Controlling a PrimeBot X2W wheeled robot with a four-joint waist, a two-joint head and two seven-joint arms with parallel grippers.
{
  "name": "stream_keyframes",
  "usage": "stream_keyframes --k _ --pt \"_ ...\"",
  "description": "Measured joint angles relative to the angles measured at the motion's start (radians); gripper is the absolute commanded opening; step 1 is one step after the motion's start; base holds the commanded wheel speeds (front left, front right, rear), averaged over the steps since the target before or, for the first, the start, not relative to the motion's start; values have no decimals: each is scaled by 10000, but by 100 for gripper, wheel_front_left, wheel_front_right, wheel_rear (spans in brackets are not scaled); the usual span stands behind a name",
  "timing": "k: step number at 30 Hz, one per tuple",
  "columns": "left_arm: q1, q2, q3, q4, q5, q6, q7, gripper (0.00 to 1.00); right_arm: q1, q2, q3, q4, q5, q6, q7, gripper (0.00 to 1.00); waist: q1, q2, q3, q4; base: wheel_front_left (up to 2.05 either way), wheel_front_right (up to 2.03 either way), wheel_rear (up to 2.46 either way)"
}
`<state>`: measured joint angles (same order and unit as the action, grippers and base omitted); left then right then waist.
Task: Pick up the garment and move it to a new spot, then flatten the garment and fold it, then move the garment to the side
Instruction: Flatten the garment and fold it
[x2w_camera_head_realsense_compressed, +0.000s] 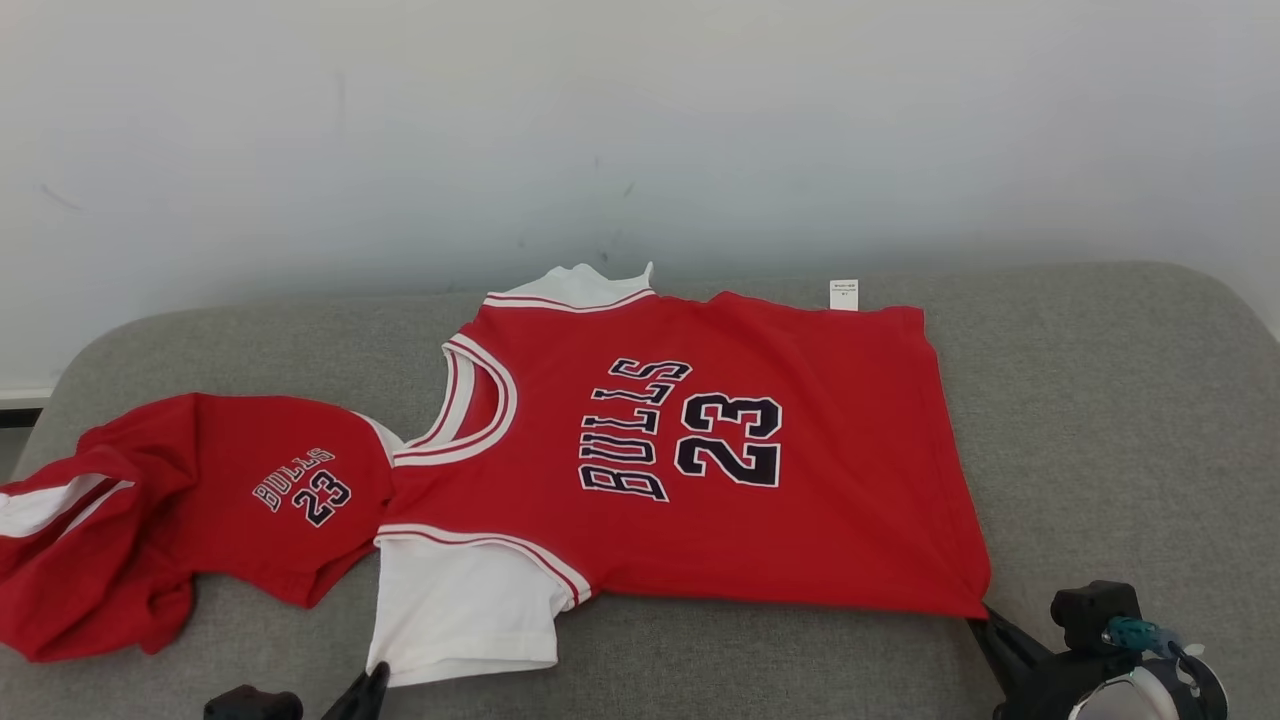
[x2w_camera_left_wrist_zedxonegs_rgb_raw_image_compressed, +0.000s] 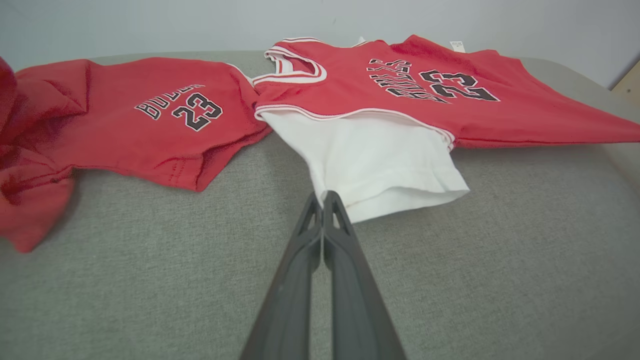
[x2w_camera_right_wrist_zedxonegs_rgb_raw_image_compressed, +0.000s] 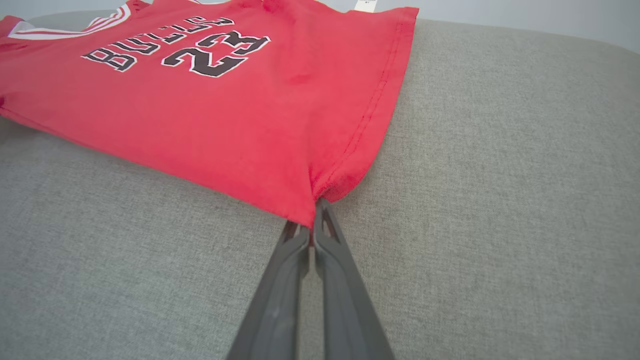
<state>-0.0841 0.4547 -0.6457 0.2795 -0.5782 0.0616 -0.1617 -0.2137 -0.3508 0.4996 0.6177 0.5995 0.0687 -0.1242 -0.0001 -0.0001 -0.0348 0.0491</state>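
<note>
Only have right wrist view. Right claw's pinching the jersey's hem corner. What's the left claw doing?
Observer: Left claw is shut on the corner of the jersey's near white sleeve.
Operator: Anything else on the cushion?
Observer: Red shorts, crumpled, to the jersey's left, touching its shoulder.

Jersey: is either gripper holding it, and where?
Both: left gripper pinches the jersey at the hem corner of its white sleeve; right gripper pinches the red bottom-hem corner.
</note>
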Motion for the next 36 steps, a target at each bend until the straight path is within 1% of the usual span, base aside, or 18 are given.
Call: stream_keyframes --k 2,5,7,8,14,15,16,17,24,29,34,36 --pt "34 -50 -82 -58 -8 2 61 0 119 -2 -40 -17 73 -81 6 0 0 0 19 -11 0 0 0" --pt "35 -71 -73 -115 -50 12 146 0 203 4 -75 -86 153 -100 12 0 0 -1 51 -32 0 0 0" --pt "41 -73 -61 -115 -90 29 219 0 203 19 -142 -134 196 -173 15 0 1 0 76 -48 0 0 0" --pt "58 -73 -65 -111 -107 98 251 0 207 27 -140 -150 211 -174 21 0 1 0 89 -56 0 0 0" --pt "189 -61 -69 -75 -111 100 453 0 267 71 -142 -274 255 -259 104 0 1 0 144 -82 0 0 0" --pt "189 -61 -67 -75 -121 102 470 0 267 65 -148 -299 255 -261 109 33 2 0 152 -82 0 0 0" --pt "189 -61 -67 -75 -134 102 500 0 267 65 -153 -318 257 -261 111 87 1 0 157 -80 0 0 0" --pt "189 -61 -65 -75 -144 102 560 0 268 63 -159 -349 270 -261 111 100 1 0 160 -78 0 0 0" --pt "193 -196 -92 -65 -288 100 660 0 409 -25 -477 -965 679 -259 192 100 2 1 168 -84 0 0 0" --pt "418 -142 -21 -61 -491 159 746 0 667 -180 -577 -1593 855 -263 245 100 1 1 241 -163 0 0 0" --pt "384 -142 21 -90 -562 171 780 0 666 -268 -669 -1672 849 -550 372 100 1 1 395 -245 0 0 0" --pt "373 -151 19 -88 -564 171 825 0 670 -270 -550 -1584 698 -698 481 100 2 2 441 -246 0 0 0"
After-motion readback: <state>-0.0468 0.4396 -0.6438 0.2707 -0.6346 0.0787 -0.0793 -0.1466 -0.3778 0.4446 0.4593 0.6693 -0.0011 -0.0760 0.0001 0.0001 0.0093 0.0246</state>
